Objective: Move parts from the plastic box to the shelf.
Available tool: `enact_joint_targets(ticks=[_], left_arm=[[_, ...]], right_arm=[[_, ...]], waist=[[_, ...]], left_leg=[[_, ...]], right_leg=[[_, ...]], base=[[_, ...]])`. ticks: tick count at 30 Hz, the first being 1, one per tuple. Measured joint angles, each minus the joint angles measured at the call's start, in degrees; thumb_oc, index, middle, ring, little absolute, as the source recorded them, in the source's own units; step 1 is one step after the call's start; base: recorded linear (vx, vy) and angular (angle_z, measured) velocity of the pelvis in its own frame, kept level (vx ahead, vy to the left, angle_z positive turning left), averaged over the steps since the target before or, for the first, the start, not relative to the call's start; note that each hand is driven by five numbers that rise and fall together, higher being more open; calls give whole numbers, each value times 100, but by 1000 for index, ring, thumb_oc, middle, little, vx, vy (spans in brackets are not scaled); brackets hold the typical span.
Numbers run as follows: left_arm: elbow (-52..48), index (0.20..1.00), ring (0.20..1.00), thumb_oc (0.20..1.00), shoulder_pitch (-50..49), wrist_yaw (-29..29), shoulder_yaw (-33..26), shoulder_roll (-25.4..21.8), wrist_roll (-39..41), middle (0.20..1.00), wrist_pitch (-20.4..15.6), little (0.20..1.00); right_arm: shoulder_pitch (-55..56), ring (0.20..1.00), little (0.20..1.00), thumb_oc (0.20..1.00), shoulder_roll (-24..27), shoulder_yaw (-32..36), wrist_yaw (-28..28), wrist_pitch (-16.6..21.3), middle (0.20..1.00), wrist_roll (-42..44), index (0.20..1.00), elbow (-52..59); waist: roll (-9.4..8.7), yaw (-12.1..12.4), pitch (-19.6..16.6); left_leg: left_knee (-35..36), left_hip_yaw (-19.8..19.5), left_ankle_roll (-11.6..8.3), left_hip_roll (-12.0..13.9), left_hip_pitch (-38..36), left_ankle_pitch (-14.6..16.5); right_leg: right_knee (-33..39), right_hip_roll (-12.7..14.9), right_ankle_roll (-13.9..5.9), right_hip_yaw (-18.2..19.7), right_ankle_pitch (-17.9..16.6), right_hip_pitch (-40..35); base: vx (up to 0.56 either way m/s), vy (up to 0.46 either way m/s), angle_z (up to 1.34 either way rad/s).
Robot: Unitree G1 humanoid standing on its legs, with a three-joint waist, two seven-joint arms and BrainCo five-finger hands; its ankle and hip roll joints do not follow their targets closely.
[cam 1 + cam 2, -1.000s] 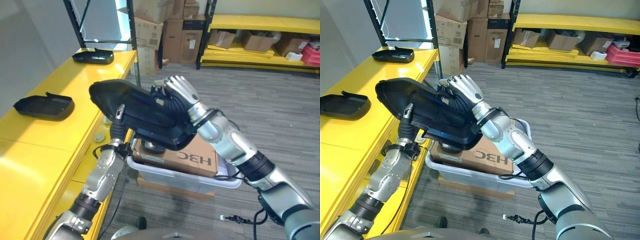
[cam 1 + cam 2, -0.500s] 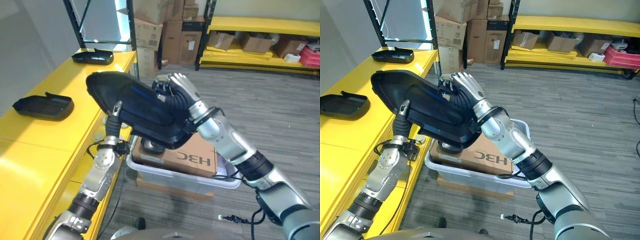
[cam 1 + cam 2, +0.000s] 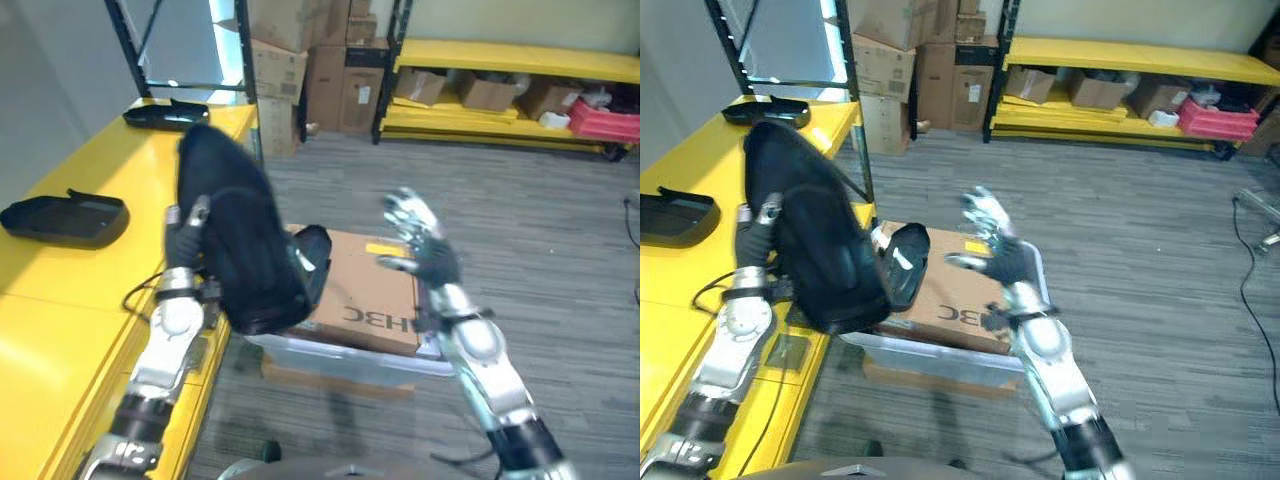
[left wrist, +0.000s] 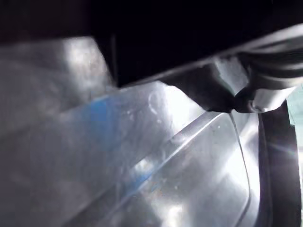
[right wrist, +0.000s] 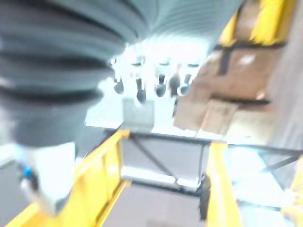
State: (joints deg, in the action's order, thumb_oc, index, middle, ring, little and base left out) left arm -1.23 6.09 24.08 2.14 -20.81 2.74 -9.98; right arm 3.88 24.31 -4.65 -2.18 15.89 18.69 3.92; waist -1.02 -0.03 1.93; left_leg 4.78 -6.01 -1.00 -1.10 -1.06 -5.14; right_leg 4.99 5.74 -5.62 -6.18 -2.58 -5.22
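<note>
Right hand (image 3: 995, 255) has let go of the large black part (image 3: 240, 250); fingers now spread, hovering over the plastic box (image 3: 940, 355). Part stands upright at the yellow shelf's (image 3: 90, 290) front edge on the left hand (image 3: 187, 222) alone, grip hidden. Transfer underway. Count: two parts resting on shelf, one carried, one smaller in box.
</note>
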Motion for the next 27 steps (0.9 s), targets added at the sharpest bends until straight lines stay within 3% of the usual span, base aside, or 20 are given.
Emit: enact_joint_targets(ticks=[3,5,7,9,10,13,16,17,20,23,25,27], left_arm=[[-2,200,200,200,-15,82,-178,-115,-300,200,-2,200],[-54,200,200,200,-63,52,-210,-131,-518,200,-67,200],[-82,200,200,200,-79,49,-221,-125,-518,200,-129,200],[-130,200,200,200,-124,-1,-233,-119,-498,200,-183,200],[-265,200,200,200,-153,-81,-227,-97,-450,200,-261,200],[-435,200,200,200,-183,-195,-225,-98,-377,200,-363,200],[-778,200,200,200,-283,-370,-213,-98,-230,200,-529,200],[-925,200,200,200,-335,-389,-224,-96,-142,200,-571,200],[-1083,200,200,200,-380,-523,-210,-63,32,200,-647,200],[-1175,200,200,200,-698,-577,-268,-58,253,200,-677,200],[-1178,200,200,200,-803,-662,-253,-50,321,200,-680,200],[-1189,200,200,200,-832,-724,-265,-58,387,200,-687,200]], right_arm=[[233,1000,1000,1000,246,50,-112,-201,1000,-72,1000,-611],[506,1000,1000,1000,192,-6,-98,-239,1000,-608,1000,-2423],[517,1000,1000,1000,176,-220,-94,-416,1000,-871,1000,-3245],[421,1000,1000,1000,0,-395,-98,-500,1000,-1144,1000,-4396],[431,1000,1000,1000,-143,-516,-98,-726,1000,-1282,1000,-5038],[305,1000,1000,1000,-379,-662,-93,-746,1000,-1446,1000,-5888],[209,1000,1000,1000,-664,-743,-70,-863,1000,-1469,1000,-6733],[203,1000,1000,1000,-686,-836,-76,-888,1000,-1505,1000,-6855],[122,1000,1000,1000,-761,-884,-79,-902,1000,-1648,1000,-7075],[-190,1000,1000,1000,-839,-715,-107,-892,1000,-1618,1000,-7584],[-661,1000,1000,1000,-897,-314,-231,-1006,1000,-1292,1000,-8219],[-786,1000,1000,1000,-829,-372,-230,-1074,1000,-1250,1000,-8276]], waist=[[-5,-47,10],[-8,-25,22],[9,5,58],[22,43,76],[29,70,121],[63,124,162],[97,226,206],[168,410,241],[233,528,275],[320,819,331],[473,1054,409],[592,1249,456]], left_leg=[[12,57,7,2,-4,17],[-16,104,8,10,-29,25],[-12,98,8,13,-25,27],[-17,89,7,16,-31,26],[-17,80,5,16,-35,27],[-17,0,-11,15,-40,28],[13,-277,-101,7,22,44],[14,-393,-151,11,120,-2],[-18,-770,-213,11,197,-112],[-22,-1046,-271,67,207,-235],[-22,-1425,-449,127,397,-385],[-14,-1613,-534,180,590,-393]], right_leg=[[8,0,-5,64,-5,24],[9,0,-12,88,0,22],[10,-1,-13,83,2,22],[11,-4,-14,77,4,9],[11,-4,-16,76,6,1],[12,-14,-16,44,6,-30],[11,-34,-13,-232,85,-98],[10,-73,-8,-305,87,-98],[-14,-123,59,-671,111,-160],[11,-242,96,-925,192,-271],[11,-366,153,-1308,206,-253],[-30,-476,224,-1540,190,-215]], base=[[9,1,-11],[-11,-17,-8],[-12,-19,0],[-13,-37,1],[-22,-92,3],[-28,-104,11],[-71,-144,43],[-45,-165,47],[-24,-143,66],[-126,-154,54],[-168,-59,77],[-127,-32,68]])
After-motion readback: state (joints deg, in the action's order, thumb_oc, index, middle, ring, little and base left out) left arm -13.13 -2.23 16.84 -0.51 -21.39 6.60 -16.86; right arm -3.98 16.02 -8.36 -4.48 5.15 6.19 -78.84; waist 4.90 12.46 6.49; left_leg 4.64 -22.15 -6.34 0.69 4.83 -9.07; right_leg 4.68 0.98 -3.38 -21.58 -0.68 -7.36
